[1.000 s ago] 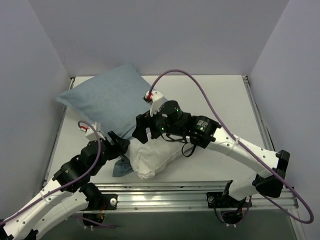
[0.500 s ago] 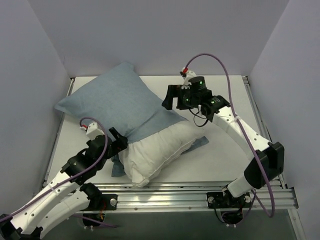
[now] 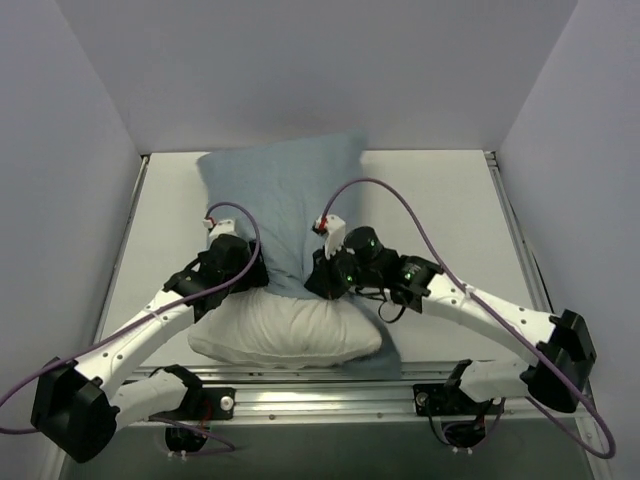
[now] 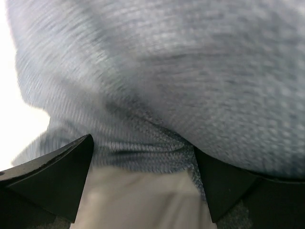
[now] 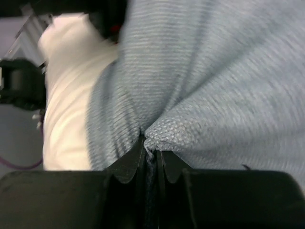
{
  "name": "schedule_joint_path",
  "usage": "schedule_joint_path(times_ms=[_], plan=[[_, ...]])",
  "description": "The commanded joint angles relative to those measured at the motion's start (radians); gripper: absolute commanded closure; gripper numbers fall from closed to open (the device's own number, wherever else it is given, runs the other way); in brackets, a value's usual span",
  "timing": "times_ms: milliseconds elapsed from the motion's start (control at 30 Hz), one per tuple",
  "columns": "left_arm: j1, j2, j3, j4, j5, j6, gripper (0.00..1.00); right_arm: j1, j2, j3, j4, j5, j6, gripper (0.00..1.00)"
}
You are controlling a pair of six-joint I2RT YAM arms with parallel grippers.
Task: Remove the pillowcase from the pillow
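Both arms have swung in to the bundle's middle since a second ago, and the right jaws, open then, now pinch a fold of the pillowcase (image 5: 214,86). The left jaws gape wide with the cover's edge lying between them, ungripped, over the pillow (image 3: 285,338). The best move looks like closing the left on that edge too, then drawing the fabric away from the bases. One pillowcase and one pillow, half bared at the near edge of the surface (image 3: 440,200).
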Motion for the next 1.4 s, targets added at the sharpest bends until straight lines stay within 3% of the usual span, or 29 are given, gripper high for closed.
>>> schedule_joint_path(times_ms=[0,133,333,467,667,867,933,1033,1233,1367], plan=[[-0.021,0.128,0.138,0.337,0.230,0.060,0.03,0.200,-0.094,-0.008,-0.004,-0.230,0.088,1.00],[-0.018,0.236,0.209,0.420,0.268,0.067,0.03,0.199,-0.102,-0.041,-0.004,-0.109,0.102,1.00],[0.007,0.382,0.372,0.411,0.235,0.086,0.03,-0.088,-0.013,-0.071,0.038,-0.115,0.063,1.00],[0.053,0.305,0.384,0.390,0.180,0.035,0.03,-0.142,0.025,-0.017,0.021,-0.035,0.010,1.00],[0.074,0.085,0.306,0.220,0.117,-0.005,0.04,-0.176,0.108,0.044,0.013,-0.050,-0.076,1.00],[0.077,-0.134,0.099,0.106,0.336,-0.100,0.06,-0.203,0.148,0.080,-0.056,-0.052,-0.164,1.00],[0.077,-0.192,0.018,0.117,0.447,-0.141,0.06,-0.206,0.149,0.086,-0.067,-0.046,-0.176,1.00],[0.077,-0.226,-0.059,0.161,0.497,-0.169,0.06,-0.206,0.145,0.083,-0.067,-0.053,-0.179,1.00],[0.077,-0.142,-0.088,0.241,0.567,-0.172,0.06,-0.208,0.139,0.066,-0.060,-0.035,-0.155,1.00],[0.076,-0.065,-0.119,0.397,0.666,-0.218,0.06,-0.206,0.111,0.031,-0.042,0.017,-0.130,1.00]])
